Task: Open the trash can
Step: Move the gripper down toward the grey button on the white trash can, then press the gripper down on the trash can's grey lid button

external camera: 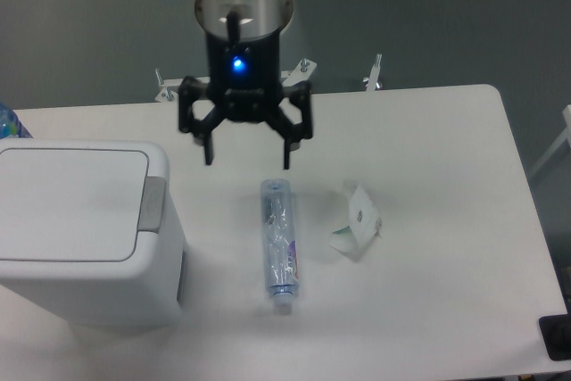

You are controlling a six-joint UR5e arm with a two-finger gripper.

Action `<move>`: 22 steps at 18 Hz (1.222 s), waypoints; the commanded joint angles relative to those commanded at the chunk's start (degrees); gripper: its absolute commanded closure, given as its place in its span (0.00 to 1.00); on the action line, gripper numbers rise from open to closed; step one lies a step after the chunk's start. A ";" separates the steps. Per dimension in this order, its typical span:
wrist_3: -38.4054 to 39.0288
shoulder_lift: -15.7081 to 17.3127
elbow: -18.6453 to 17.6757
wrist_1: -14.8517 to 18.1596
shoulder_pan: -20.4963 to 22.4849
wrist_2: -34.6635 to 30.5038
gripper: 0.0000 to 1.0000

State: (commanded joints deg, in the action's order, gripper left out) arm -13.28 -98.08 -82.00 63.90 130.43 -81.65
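Arm enters from the top edge, wrist tilted off straight down over the white table (446,220), a blue light lit on the black gripper body. Gripper (248,165) hangs above the tabletop at the far-centre, both black fingers (210,151) spread wide apart with nothing between them, tips aimed downward. Trash can (85,229) sits at the near-left of the table: large white boxy bin, rounded corners, flat lid lying shut, grey push tab (153,204) on its right edge facing the middle of the table. Gripper is to the right of and beyond the bin, clear of it, not touching lid or tab; left fingertip sits up and right of the tab in the view. Just in front of the gripper lies a clear plastic bottle (279,243) on its side, long axis running away from the camera, cap end toward the near edge (label print too small to read). Right of the bottle, near but apart from it, a small crumpled white wrapper (357,223) with a bit of green on it. Metal clamps (373,71) show along the table's far edge behind the arm. A sliver of something blue (7,122) peeks in at the left edge, behind the bin; cannot tell what it is.
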 joint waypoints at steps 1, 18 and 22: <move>1.14 -0.35 0.09 0.00 -0.35 0.00 0.00; 7.75 -2.11 -1.41 0.00 -2.73 2.37 0.00; 7.75 -2.11 -1.50 0.00 -2.73 2.29 0.00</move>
State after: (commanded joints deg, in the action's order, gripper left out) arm -5.54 -100.20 -83.50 63.90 127.71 -79.36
